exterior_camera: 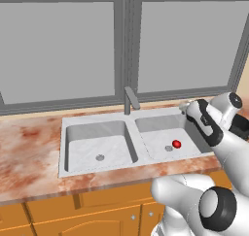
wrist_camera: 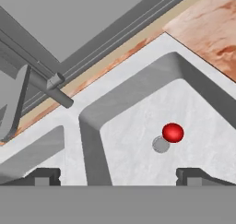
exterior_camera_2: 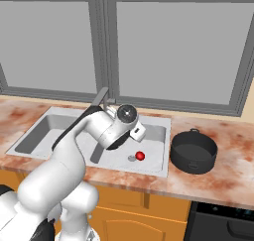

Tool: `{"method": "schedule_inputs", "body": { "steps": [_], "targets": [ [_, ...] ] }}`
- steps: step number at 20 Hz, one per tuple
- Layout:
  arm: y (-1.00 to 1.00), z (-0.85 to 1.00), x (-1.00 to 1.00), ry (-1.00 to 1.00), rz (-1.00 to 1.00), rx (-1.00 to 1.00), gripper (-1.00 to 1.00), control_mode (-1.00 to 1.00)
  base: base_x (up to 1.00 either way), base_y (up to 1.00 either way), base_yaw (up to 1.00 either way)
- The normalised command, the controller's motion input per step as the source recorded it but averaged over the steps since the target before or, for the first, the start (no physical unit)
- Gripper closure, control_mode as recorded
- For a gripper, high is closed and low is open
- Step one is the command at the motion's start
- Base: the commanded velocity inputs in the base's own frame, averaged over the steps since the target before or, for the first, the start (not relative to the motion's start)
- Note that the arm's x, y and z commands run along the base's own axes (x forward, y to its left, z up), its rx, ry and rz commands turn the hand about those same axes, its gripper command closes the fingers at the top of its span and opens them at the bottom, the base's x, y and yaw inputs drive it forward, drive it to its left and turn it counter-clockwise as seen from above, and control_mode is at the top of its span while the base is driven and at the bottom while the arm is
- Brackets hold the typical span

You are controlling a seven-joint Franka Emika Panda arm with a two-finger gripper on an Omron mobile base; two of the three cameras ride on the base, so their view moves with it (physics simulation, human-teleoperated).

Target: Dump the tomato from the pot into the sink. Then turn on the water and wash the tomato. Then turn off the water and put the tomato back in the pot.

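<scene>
Red tomato (glossy) seemingly touching sink drain.

Grey-framed window behind; reddish marbled counter; orange wooden cabinets below.

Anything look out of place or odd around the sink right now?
Only the small glossy red tomato: it lies loose in the right basin of the grey marbled sink, beside the drain, while the squat black pot stands upright on the counter.
</scene>
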Motion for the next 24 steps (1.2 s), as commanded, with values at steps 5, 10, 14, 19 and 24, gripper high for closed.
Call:
{"method": "schedule_inputs", "body": {
  "steps": [5,10,14,19,24],
  "targets": [
    [0.15,0.10,0.19,-0.10,0.06,0.00,-1.00,-1.00,0.00,0.00,0.00],
    [0.12,0.18,0.22,-0.11,0.09,0.00,-1.00,-1.00,0.00,0.00,0.00],
    [0.15,0.14,0.19,-0.02,0.07,0.00,-1.00,-1.00,0.00,0.00,0.00],
    [0.13,0.07,0.25,0.00,0.03,0.00,-1.00,-1.00,0.00,0.00,0.00],
    [0.13,0.05,0.25,-0.07,0.02,0.00,-1.00,-1.00,0.00,0.00,0.00]
  ]
}}
